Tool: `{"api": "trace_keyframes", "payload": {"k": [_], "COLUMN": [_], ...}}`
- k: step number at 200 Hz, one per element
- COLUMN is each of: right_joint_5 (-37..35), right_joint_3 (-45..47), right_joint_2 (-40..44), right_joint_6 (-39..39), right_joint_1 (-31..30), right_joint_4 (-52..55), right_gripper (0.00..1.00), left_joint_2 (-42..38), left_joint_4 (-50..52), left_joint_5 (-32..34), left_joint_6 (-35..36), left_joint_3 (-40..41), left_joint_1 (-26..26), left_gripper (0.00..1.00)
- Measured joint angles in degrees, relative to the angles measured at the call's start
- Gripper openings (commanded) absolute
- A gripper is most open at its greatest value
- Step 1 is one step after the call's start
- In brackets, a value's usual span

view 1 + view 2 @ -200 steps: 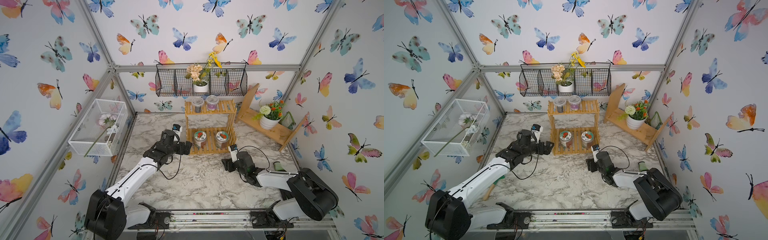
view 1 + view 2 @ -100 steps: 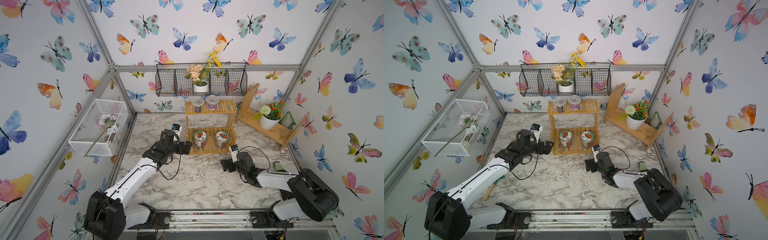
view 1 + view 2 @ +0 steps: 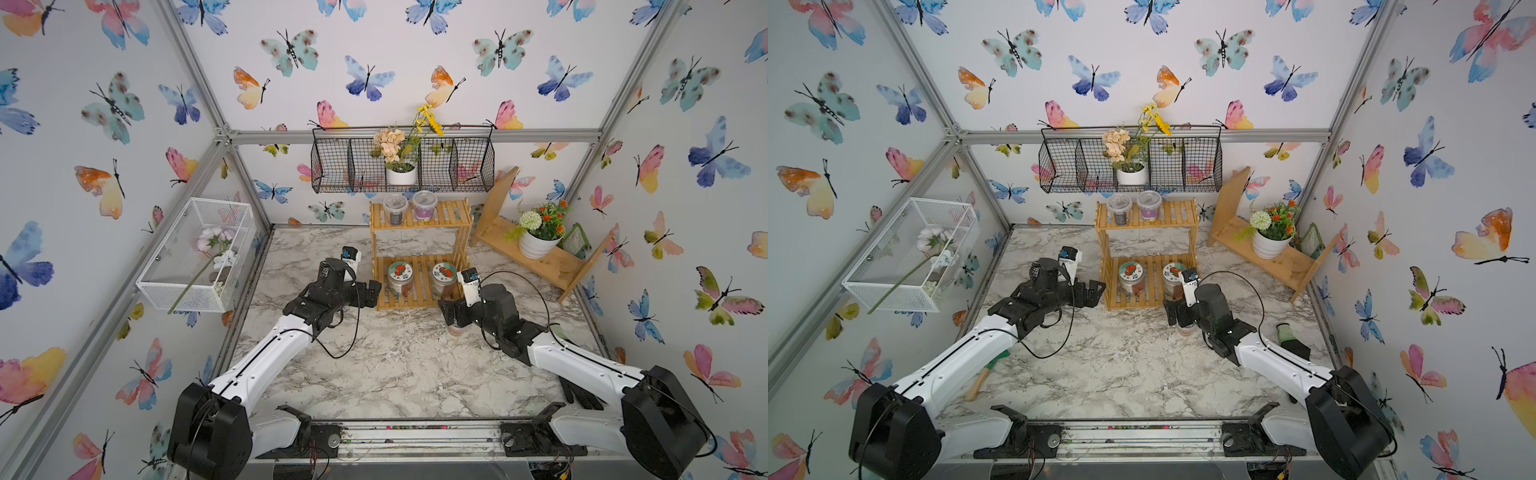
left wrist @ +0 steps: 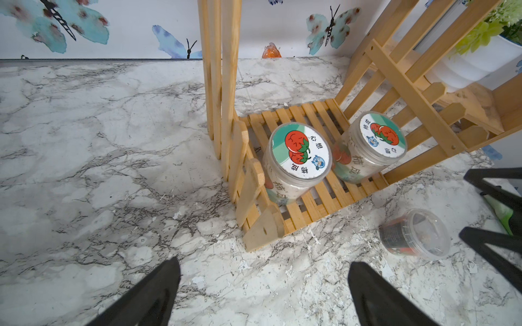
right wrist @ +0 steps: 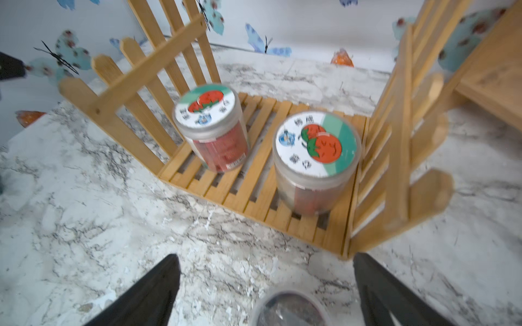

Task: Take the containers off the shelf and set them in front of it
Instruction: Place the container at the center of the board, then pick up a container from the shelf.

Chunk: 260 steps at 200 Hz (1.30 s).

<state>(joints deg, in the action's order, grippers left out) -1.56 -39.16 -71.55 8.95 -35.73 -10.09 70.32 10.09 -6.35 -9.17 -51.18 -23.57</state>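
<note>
Firstly, left gripper (image 4: 264,262) shown with fingers spread and empty, shelf (image 3: 446,214) just beyond its fingertips, jars (image 3: 400,276) seen on the lower tier, two cups (image 3: 395,208) seen on the upper tier, third cup (image 5: 288,309) stood on the marble (image 3: 395,374) between the parted, untouching fingers of the right gripper (image 5: 265,256)

- Front of the bamboo shelf (image 3: 422,291) is wide open at the lower tier, a straight shot in from the marble tabletop (image 3: 395,365).
- Two tomato-lid jars (image 4: 299,153) (image 4: 380,138) stand on that tier with a gap between them (can't tell if a finger fits).
- Slatted side panels (image 4: 248,183) (image 5: 395,169) wall off both ends, so nothing gets in sideways.
- A small cup (image 4: 415,234) sits on the marble off the shelf's front corner, between the right gripper's (image 5: 265,256) spread fingers and clear of both.
- Top tier: two cups (image 3: 395,205) (image 3: 424,203) crowd the left arm's side and the rest is bare, with the black wire basket (image 3: 469,166) hanging overhead.
- The left gripper (image 4: 264,262), fingers apart, is over bare marble near its panel.
</note>
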Motion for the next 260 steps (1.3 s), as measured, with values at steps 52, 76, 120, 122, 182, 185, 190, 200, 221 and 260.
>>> {"api": "trace_keyframes", "payload": {"k": [52,76,120,122,182,185,190,200,221,260], "right_joint_5": [2.9,3.5,6.2,6.3,10.6,10.9,11.3,12.1,13.4,15.5], "right_joint_3": [-20.4,-27.3,-38.8,-39.3,-52.3,-53.1,-54.4,-56.5,-59.9,-63.1], "right_joint_2": [-6.6,-10.4,-17.5,-17.7,-25.0,-25.6,-26.3,-27.7,-30.3,-33.4], "right_joint_6": [-5.0,-7.0,-8.7,-8.8,-9.1,-9.1,-9.1,-9.1,-9.1,-9.1], "right_joint_1": [0.0,0.3,2.6,2.8,6.2,6.3,6.5,6.8,7.4,7.6], "right_joint_4": [7.8,8.9,11.4,11.4,12.9,13.1,13.3,13.9,14.8,16.2], "right_gripper": [1.00,1.00,1.00,1.00,1.00,1.00,1.00,1.00,1.00,1.00], "left_joint_2": [0.0,0.0,-0.5,-0.6,-1.3,-1.3,-1.3,-1.3,-1.3,-1.3], "left_joint_4": [0.2,0.2,0.5,0.5,0.6,0.6,0.6,0.7,0.7,0.7], "left_joint_5": [-0.1,-0.1,-0.1,-0.1,-0.1,-0.1,-0.1,-0.1,-0.1,-0.1], "left_joint_6": [0.7,1.0,1.1,1.1,1.1,1.1,1.1,1.1,1.1,1.1], "left_joint_3": [-1.7,-1.9,-2.0,-2.0,-2.0,-2.0,-2.0,-2.0,-2.0,-2.0], "left_joint_1": [0.3,0.3,0.3,0.3,0.3,0.3,0.3,0.3,0.3,0.3], "left_gripper": [0.99,0.99,0.99,0.99,0.99,0.99,0.99,0.99,0.99,0.99]}}
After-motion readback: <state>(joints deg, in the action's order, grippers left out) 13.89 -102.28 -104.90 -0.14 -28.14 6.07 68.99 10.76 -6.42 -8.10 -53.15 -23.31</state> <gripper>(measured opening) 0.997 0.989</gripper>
